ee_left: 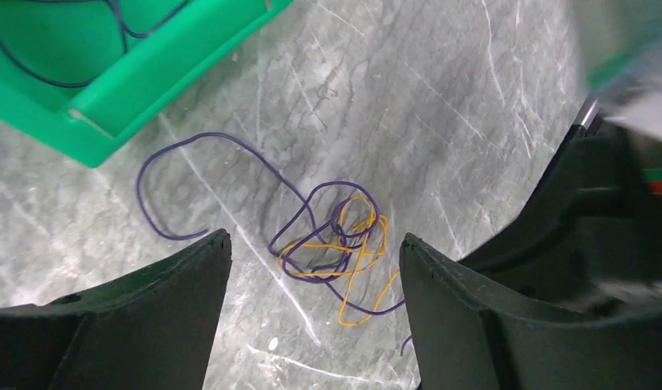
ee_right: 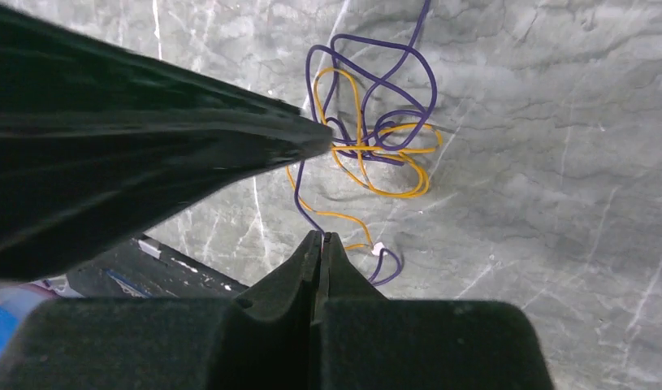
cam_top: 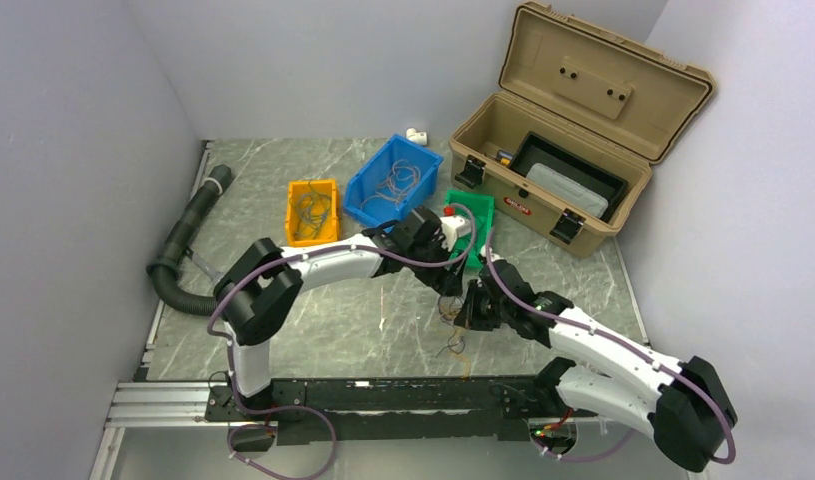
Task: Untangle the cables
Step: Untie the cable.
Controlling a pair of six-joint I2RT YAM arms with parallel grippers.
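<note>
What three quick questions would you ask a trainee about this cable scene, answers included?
1. True or false: the right gripper is shut.
2. Which colours are the tangled cables lying on the table? A: red and green. B: purple and orange. C: white and black.
3. Fill in the blank: the left gripper hangs above the tangle with its jaws ___.

Key: 1 true; 2 B; 3 open.
</note>
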